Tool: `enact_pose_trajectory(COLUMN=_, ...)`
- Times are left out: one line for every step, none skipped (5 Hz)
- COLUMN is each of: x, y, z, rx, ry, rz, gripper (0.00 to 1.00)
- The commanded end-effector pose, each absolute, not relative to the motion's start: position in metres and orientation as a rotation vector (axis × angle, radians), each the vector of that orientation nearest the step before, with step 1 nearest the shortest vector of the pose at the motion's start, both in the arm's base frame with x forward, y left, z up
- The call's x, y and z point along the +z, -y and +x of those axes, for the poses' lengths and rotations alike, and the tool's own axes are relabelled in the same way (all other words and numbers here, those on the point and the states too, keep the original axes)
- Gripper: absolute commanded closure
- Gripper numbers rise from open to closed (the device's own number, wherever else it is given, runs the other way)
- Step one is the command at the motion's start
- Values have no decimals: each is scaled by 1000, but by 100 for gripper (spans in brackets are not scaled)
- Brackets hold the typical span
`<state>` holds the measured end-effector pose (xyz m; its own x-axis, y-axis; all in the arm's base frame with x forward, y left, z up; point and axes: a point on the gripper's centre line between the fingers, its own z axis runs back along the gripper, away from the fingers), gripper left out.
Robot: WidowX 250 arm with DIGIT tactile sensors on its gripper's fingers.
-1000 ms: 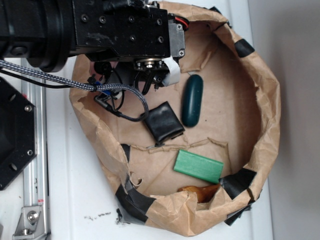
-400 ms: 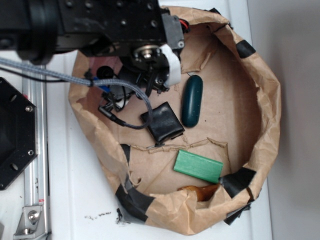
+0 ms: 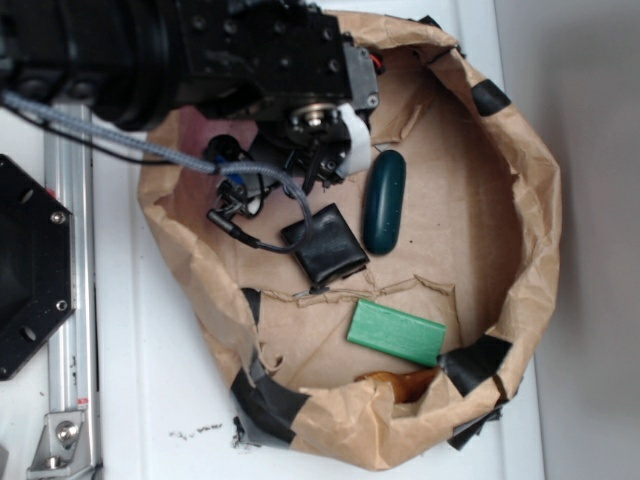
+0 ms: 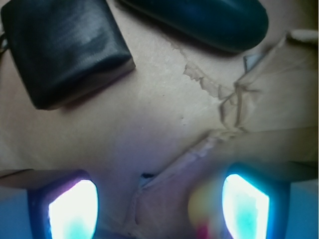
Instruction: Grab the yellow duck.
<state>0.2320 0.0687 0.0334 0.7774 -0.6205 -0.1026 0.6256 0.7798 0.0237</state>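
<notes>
Black square pad (image 3: 324, 243), dark teal oval (image 3: 385, 200), green block (image 3: 396, 333) — brown paper basket (image 3: 530, 240)

Black screw-studded arm (image 3: 200, 50), braided cable (image 3: 100, 135)

Yellow duck (image 4: 207, 211): small, bright yellow with red-pink patch below, heavily blurred in wrist view. Sits at bottom edge, partly cut off, on brown paper. Pose unreadable. Hidden under arm in exterior view.

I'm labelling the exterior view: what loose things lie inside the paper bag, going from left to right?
Black pad → dark green oblong → green block; the block overlaps the oblong sideways but reaches farthest right.
</notes>
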Motion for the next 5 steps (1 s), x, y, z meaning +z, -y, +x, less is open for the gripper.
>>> enact_pose_trajectory(x=60, y=-117, z=239, rx=-544, ry=-47, rz=231, gripper=0)
enact_pose_trajectory(x=70, y=-121, z=241, rx=-522, ry=-19, rz=256, gripper=0)
enact_pose_trajectory(x=64, y=-113, z=241, rx=-549, ry=-35, rz=250, gripper=0)
enact_pose_trajectory(x=59, y=-110, z=241, rx=-555, ry=-50, rz=254, gripper=0)
enact_pose_trajectory(x=55, y=-113, z=241, rx=-530, ry=-51, rz=251, gripper=0)
